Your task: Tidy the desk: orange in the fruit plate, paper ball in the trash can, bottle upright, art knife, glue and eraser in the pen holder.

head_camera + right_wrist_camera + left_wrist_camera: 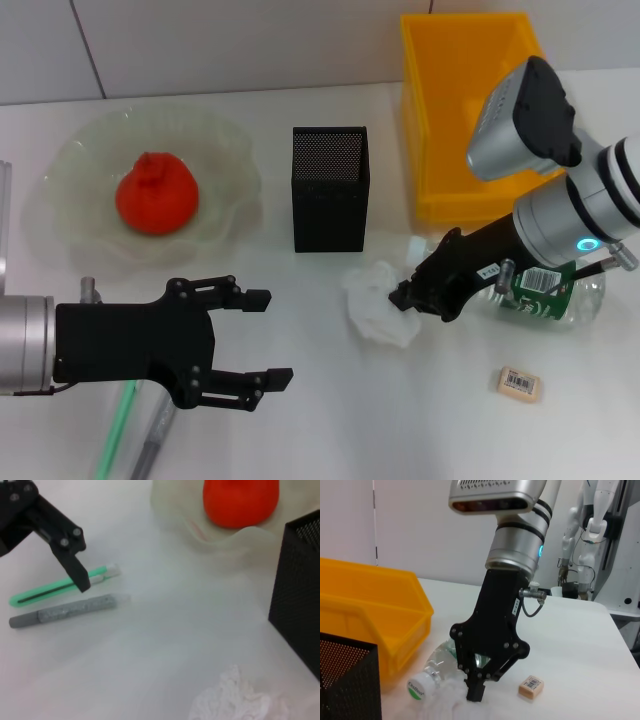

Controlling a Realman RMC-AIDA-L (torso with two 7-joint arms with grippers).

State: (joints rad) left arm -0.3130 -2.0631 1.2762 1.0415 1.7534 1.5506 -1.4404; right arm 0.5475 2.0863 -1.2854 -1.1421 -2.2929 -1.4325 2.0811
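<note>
Right end effector (402, 296), fingers pressed together, touches the paper ball (381, 302); left end effector (268, 337) hovers spread, empty.

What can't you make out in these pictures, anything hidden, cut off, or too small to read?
- Clear plastic bottle: head view, the right hand and its arm cover most of it.
- Green art knife and grey glue pen: head view, cut off by the bottom edge, partly under the left hand.
- Small beige eraser: label too small to read.
- Yellow plastic bin: the right arm hides part of its inside.
</note>
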